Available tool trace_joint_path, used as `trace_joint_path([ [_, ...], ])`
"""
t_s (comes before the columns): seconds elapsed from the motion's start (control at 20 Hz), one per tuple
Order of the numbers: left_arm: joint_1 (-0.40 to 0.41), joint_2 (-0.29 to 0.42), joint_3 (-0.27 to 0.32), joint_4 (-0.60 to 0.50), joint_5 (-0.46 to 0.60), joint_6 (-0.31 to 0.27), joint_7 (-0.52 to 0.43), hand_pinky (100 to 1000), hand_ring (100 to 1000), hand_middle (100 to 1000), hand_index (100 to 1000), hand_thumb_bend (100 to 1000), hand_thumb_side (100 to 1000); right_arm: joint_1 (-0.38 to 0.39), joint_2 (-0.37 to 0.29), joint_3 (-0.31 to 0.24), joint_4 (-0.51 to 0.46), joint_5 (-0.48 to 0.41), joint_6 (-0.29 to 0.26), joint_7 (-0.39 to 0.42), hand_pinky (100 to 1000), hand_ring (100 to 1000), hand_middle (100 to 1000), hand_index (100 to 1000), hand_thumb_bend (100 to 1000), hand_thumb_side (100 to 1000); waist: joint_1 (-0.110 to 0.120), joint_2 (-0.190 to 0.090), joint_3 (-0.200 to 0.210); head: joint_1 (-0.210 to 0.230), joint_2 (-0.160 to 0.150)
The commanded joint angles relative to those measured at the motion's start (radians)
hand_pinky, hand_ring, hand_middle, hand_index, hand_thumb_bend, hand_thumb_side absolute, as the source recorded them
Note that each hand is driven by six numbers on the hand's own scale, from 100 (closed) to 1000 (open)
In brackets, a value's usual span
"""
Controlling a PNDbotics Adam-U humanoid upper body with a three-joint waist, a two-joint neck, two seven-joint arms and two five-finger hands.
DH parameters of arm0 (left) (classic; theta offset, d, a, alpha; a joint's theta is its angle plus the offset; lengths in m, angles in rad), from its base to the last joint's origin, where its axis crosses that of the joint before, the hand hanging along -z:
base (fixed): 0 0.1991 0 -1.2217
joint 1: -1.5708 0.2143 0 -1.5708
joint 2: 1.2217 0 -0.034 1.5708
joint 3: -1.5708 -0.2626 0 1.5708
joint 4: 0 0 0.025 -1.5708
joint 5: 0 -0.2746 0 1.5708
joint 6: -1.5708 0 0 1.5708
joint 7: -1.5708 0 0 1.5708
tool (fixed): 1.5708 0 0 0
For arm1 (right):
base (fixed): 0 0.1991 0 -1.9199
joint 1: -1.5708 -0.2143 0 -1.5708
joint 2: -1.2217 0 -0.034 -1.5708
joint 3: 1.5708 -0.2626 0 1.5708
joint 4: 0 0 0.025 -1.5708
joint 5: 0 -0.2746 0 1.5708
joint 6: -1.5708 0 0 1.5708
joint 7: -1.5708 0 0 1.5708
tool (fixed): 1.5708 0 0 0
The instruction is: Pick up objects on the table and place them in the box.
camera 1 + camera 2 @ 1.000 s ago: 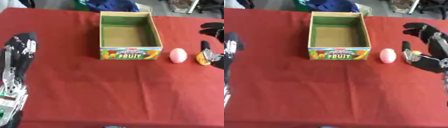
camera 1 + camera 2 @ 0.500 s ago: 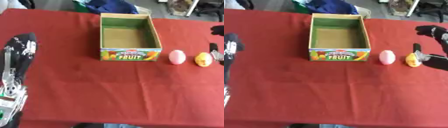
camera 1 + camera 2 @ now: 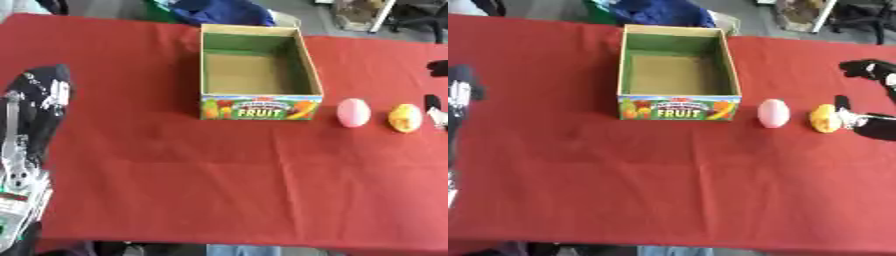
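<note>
Left hand [image 3: 39,100]: lies along the near left edge of the red table [image 3: 219,170], forearm running back toward the lower corner. Only its black back and silver parts show; whether the fingers are straight or curled I cannot tell. It holds nothing that can be seen and touches none of the task's things.

Box [image 3: 677,75]: well off to the right of the left hand and farther from the robot, standing upright and open at the top. Green inner walls, brown cardboard floor, a front panel printed with fruit pictures and the word FRUIT. The floor that shows is bare.

Pink object [image 3: 773,113]: an egg-shaped thing on the cloth, just beside the box's front right corner and apart from it. It lies between the box and the right hand.

Yellow object [image 3: 825,118]: a small rounded thing, orange-yellow, just right of the pink one with a gap of cloth between them. It is right at the thumb of the right hand; whether they touch I cannot tell.

Right hand [image 3: 870,125]: at the right edge of the table, spread wide. Its fingers [image 3: 864,68] reach out on the far side, its thumb is on the near side by the yellow object, and nothing is held.
</note>
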Motion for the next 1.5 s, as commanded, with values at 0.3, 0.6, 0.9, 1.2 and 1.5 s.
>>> trace_joint_path([
  [0.3,-0.005,0.022,-0.002,-0.013,-0.002,-0.001,-0.003,622,584,547,671,277,533,-0.041,-0.035,0.002,0.089,0.13,-0.02,0.015,961,887,869,920,146,248,0.005,-0.017,0.0,-0.002,0.005],
  [0.6,-0.005,0.022,-0.002,-0.013,-0.001,-0.001,-0.004,622,584,547,671,277,533,-0.071,-0.021,0.021,0.15,0.215,-0.031,0.012,961,887,870,926,199,299,0.006,-0.017,-0.001,-0.003,0.005],
  [0.9,-0.003,0.02,-0.003,-0.012,0.0,-0.001,-0.005,622,584,547,671,277,534,-0.098,-0.004,0.035,0.201,0.264,-0.024,-0.012,952,875,858,924,194,323,0.007,-0.017,0.0,-0.003,0.005],
  [1.2,-0.002,0.02,-0.003,-0.012,0.0,-0.001,-0.005,622,584,547,671,276,534,-0.132,0.014,0.045,0.262,0.306,-0.007,-0.021,951,873,857,925,199,330,0.009,-0.017,0.001,-0.004,0.005],
  [1.5,-0.002,0.018,-0.004,-0.011,0.001,-0.001,-0.005,622,584,547,671,276,534,-0.162,0.029,0.048,0.328,0.341,-0.001,-0.037,949,870,854,925,202,337,0.01,-0.017,0.001,-0.004,0.005],
])
